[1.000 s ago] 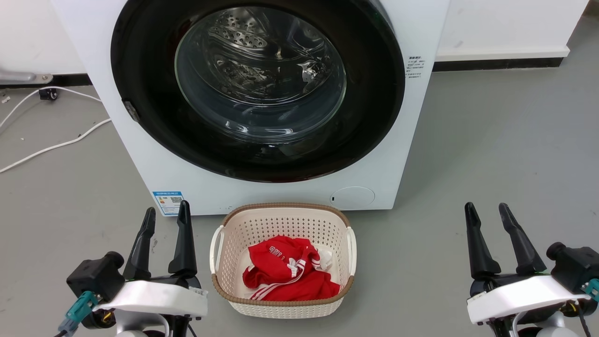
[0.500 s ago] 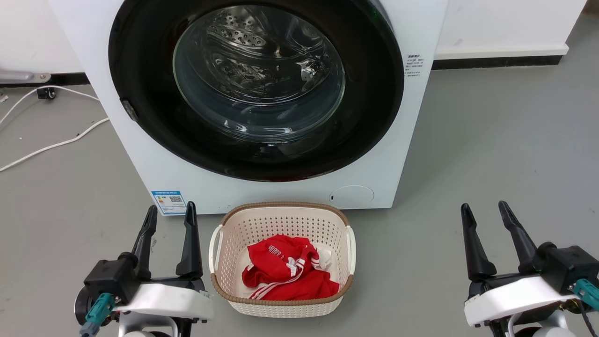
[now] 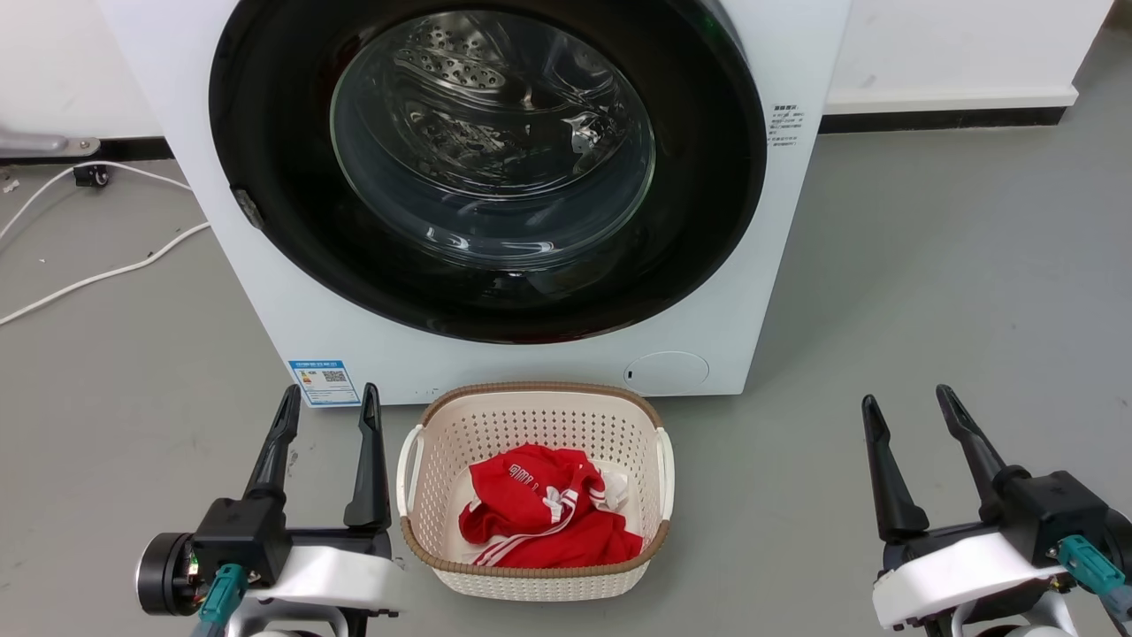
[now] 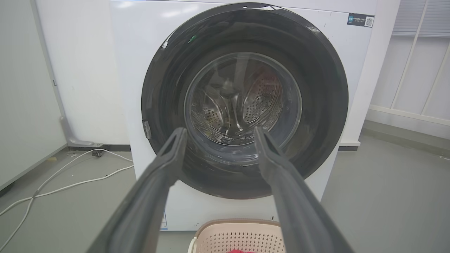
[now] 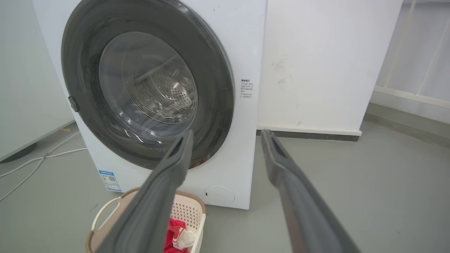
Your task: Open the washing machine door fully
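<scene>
Both jaws wide, left gripper point(image 3: 331, 390), right gripper point(image 3: 906, 395), washing machine door point(image 3: 491, 150) shut, glossy black, glass-centred.

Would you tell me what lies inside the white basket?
A crumpled red garment with white stripes lies in the basket, a white item peeking from beneath; anything lower is covered.

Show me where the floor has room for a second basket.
Grey floor right of the washing machine, between laundry basket and right end effector, is bare. Leftward, white cables crowd it.
</scene>
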